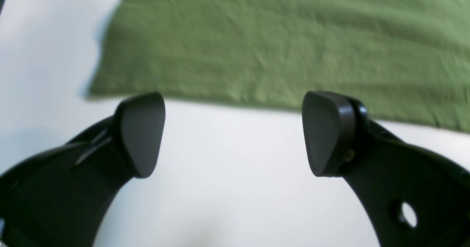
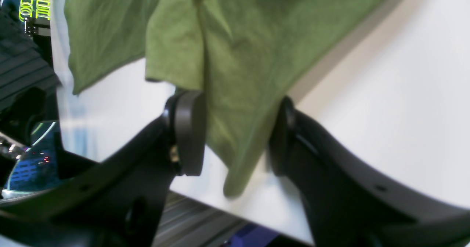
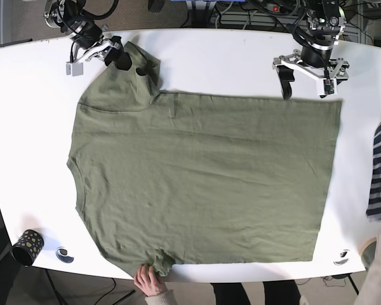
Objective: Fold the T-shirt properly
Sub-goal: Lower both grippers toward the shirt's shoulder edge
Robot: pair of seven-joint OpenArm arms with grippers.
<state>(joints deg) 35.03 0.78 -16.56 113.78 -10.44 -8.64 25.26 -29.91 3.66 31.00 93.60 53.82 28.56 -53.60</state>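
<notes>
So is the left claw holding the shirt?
No, the left claw is open over bare table, just short of the shirt edge.

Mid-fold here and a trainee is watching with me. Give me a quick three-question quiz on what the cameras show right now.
1. True or false: the left gripper has cloth between its fingers.
2. Which part of the T-shirt is the right gripper around: A) sleeve, B) hem, C) collar?
3. Fill in: a person's hand touches the shirt's ___ sleeve, at the table's near edge.

Key: 1 false, it is open over bare table beside the shirt's edge. 2 A. 3 other.
</notes>
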